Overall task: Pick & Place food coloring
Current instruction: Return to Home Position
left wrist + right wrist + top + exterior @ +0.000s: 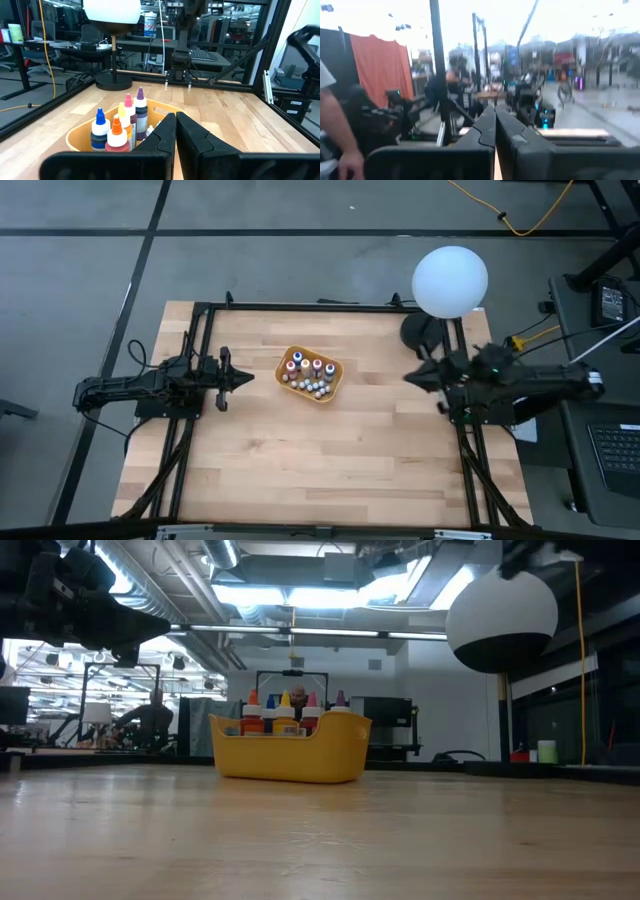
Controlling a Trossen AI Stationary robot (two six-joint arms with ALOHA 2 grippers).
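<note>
Several food coloring bottles (306, 370) with blue, orange, pink and purple tops (122, 122) stand upright in an orange tray (333, 385) at the table's middle, and they also show in the low view (285, 710). My left gripper (247, 378) is shut and level, left of the tray (80, 142), with its tips (175, 116) short of the rim. My right gripper (408, 377) is shut, drawn back at the table's right and clear of the tray. It holds nothing (495, 109).
A white globe lamp (450, 280) on a dark round base stands at the table's far right corner, and it also shows in the low view (502, 620). Black frame rails (200, 320) run along the table's left, far and right sides. A person's arm (335, 135) shows beyond the table.
</note>
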